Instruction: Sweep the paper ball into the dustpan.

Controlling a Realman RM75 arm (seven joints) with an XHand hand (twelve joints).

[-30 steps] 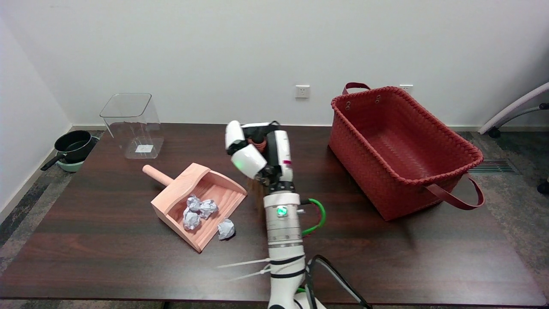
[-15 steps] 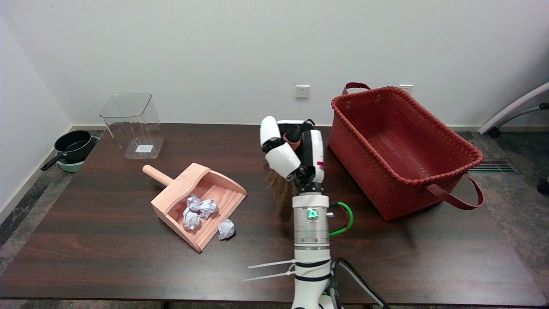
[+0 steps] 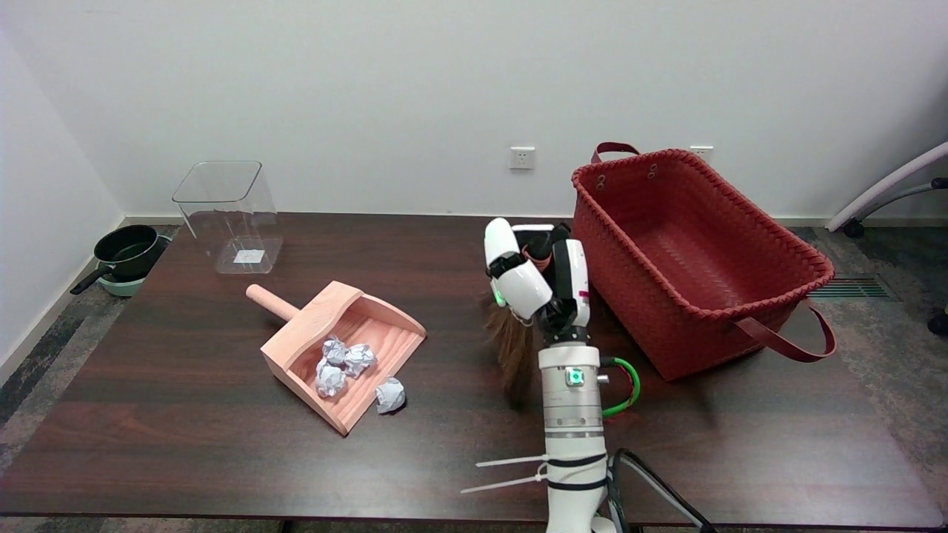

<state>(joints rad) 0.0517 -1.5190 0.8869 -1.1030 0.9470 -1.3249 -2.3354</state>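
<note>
A pink wooden dustpan [image 3: 348,348] lies left of centre on the dark table, its mouth facing lower right, with three crumpled paper balls [image 3: 337,364] inside. One more paper ball [image 3: 390,394] sits on the table just at the lip of the dustpan's mouth. My right hand [image 3: 537,277] is right of centre, close to the red basket, and grips a small brush whose brown bristles [image 3: 512,354] hang down to the table below the hand. The brush handle is mostly hidden inside the fingers. The bristles are well to the right of the loose ball.
A large red woven basket [image 3: 692,255] stands at the right, its near corner close to my hand. A clear plastic bin [image 3: 228,215] stands at the back left of the dark table [image 3: 185,444]. A black pan [image 3: 129,252] sits on the floor beyond the left edge.
My right arm has swung to the right with the brush, away from the dustpan and towards the basket. The paper balls and dustpan have stayed put.
</note>
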